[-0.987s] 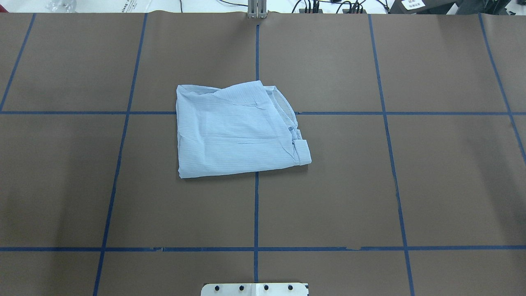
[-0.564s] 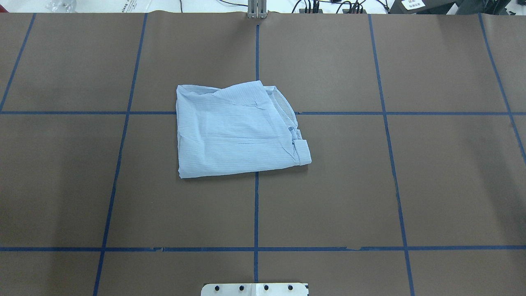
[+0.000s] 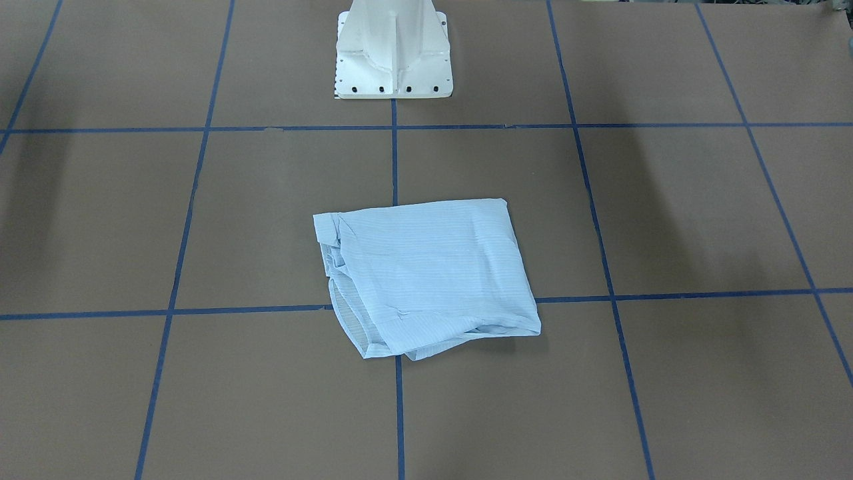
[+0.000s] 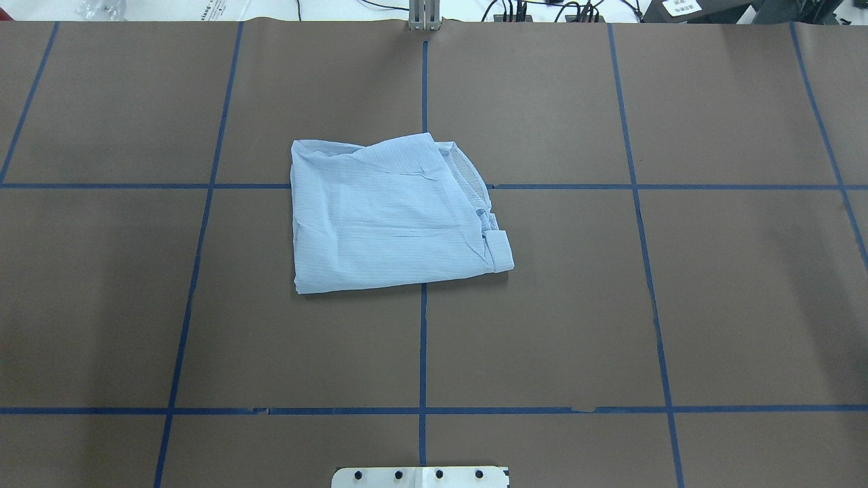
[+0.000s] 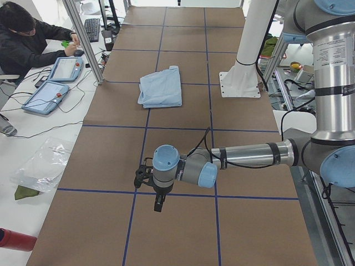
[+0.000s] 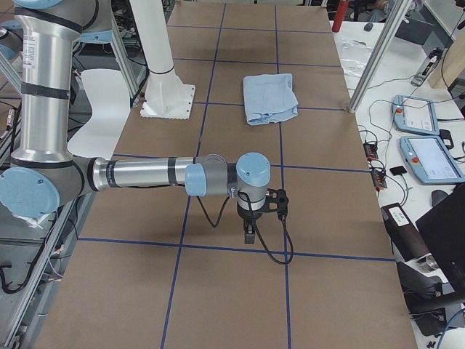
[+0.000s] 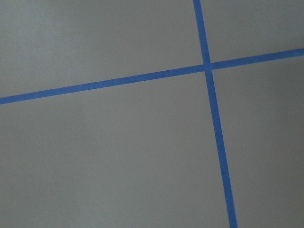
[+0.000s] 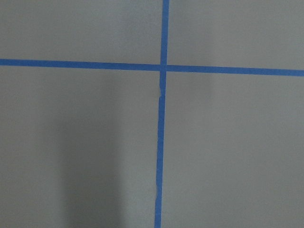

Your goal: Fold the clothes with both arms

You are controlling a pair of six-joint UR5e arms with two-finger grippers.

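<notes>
Folded shirt (image 4: 393, 217) is laid crosswise, well apart from left gripper (image 5: 158, 205) and right gripper (image 6: 248, 235), neither clearly nearer; finger spread cannot be told.

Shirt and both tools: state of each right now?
shirt: folded into a rough rectangle, flat on the table, nothing touching it.
left tool: above bare table, well away from the shirt; open or shut, cannot tell.
right tool: likewise above bare table; cannot tell.
</notes>
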